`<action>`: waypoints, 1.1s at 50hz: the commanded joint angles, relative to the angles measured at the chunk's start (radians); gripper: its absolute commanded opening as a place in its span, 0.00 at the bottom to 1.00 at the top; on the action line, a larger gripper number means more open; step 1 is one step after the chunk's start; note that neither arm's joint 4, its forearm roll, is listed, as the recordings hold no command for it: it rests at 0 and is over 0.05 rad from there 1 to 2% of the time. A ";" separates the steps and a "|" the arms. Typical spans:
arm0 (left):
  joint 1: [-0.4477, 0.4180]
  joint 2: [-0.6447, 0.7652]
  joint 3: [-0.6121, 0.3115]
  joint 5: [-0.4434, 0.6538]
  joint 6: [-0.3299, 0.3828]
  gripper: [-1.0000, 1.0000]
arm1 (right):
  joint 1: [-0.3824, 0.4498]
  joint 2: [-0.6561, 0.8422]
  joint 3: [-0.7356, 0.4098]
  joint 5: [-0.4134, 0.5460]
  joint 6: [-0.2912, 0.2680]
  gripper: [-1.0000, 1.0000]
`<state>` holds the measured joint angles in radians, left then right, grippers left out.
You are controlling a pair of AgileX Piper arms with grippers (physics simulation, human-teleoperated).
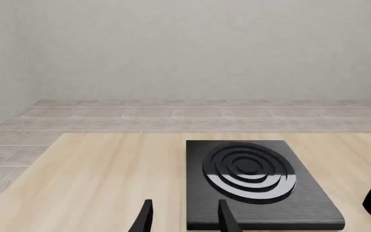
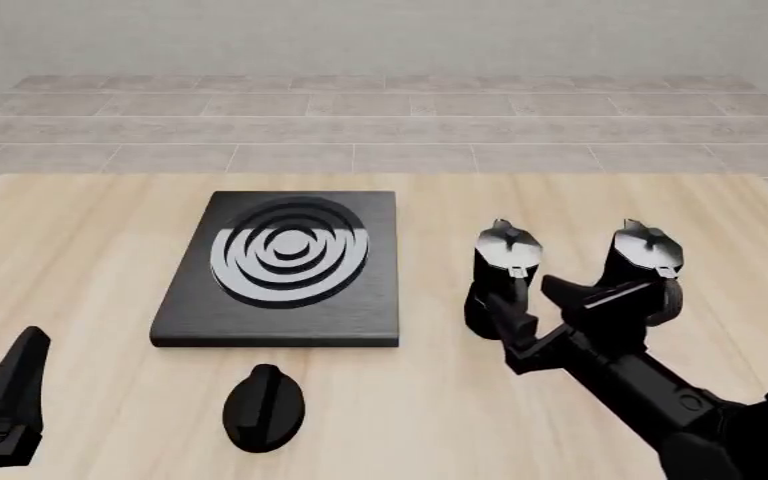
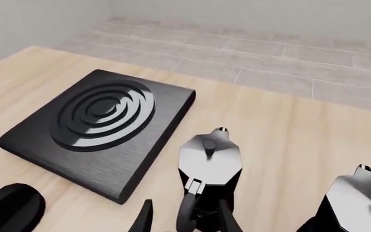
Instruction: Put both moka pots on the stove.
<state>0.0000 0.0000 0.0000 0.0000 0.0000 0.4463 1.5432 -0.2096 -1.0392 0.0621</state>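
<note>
Right end effector (image 2: 544, 305): fingers spread wide around the handle of the nearer moka pot (image 2: 502, 275), not closed on it; in the right wrist view the fingertips (image 3: 145, 217) flank the handle. Second moka pot (image 2: 644, 270) stands just beside the first, on the side away from the stove; its lower body is screened by the arm in the front view. Stove (image 2: 284, 268) lies flat on the desk (image 2: 91, 230), burner rings bare. A low black oval knob (image 2: 264, 405) sits on the desk in front of the stove. Left end effector (image 2: 4, 400): parted, holding nothing, near the desk's front edge, partly cut off. Progress: neither pot is on the stove; both transfers are judged outstanding.
</note>
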 commanded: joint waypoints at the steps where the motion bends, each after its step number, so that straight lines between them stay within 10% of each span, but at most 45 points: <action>1: 0.000 0.000 0.000 0.000 0.000 1.00 | -0.005 0.054 -0.004 -0.028 0.006 1.00; 27: 0.000 0.000 0.000 0.000 0.000 1.00 | -0.003 0.106 -0.027 -0.059 -0.004 1.00; 28: 0.000 0.000 0.000 0.000 0.000 1.00 | -0.010 0.100 -0.043 -0.051 -0.008 0.00; 55: 0.000 0.000 0.000 0.000 0.000 1.00 | -0.047 0.000 -0.057 -0.092 -0.052 0.00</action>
<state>0.0000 0.0000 0.0000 0.0000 0.0000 0.4132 1.6088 -0.2378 -1.1183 0.0152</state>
